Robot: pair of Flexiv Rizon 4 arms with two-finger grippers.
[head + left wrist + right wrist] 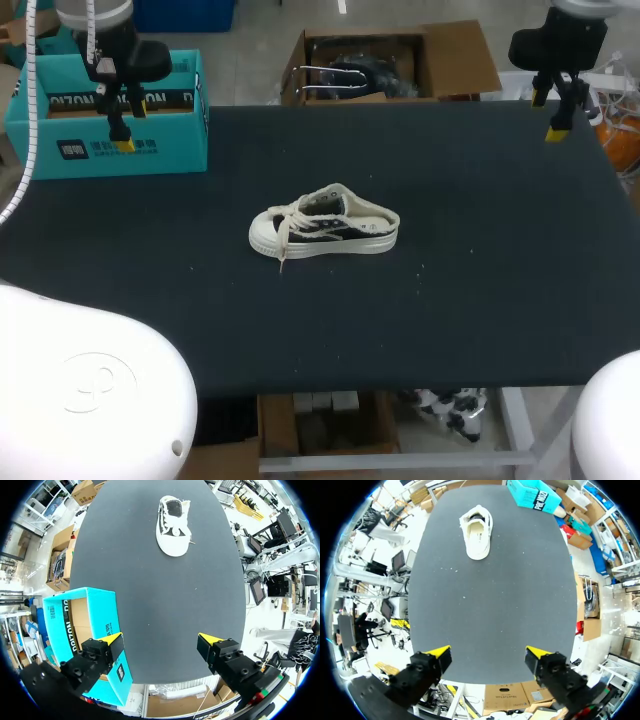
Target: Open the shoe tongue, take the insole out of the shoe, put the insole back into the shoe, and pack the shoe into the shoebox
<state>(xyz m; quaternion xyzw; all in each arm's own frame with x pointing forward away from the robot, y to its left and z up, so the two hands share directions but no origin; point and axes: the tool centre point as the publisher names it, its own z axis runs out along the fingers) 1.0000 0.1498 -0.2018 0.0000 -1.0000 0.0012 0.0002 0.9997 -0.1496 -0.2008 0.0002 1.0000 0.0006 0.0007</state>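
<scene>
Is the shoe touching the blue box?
Apart. The head view shows a wide strip of bare table between the shoe and the shoebox, which sits at the table's far left corner.

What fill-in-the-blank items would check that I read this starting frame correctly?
1. The shoe stands on the table with its toe toward my ____ arm's side.
2. The left gripper and the right gripper are both ____, holding nothing.
3. The gripper farther from the shoebox is the ____ one.
Missing words: left; open; right.
</scene>
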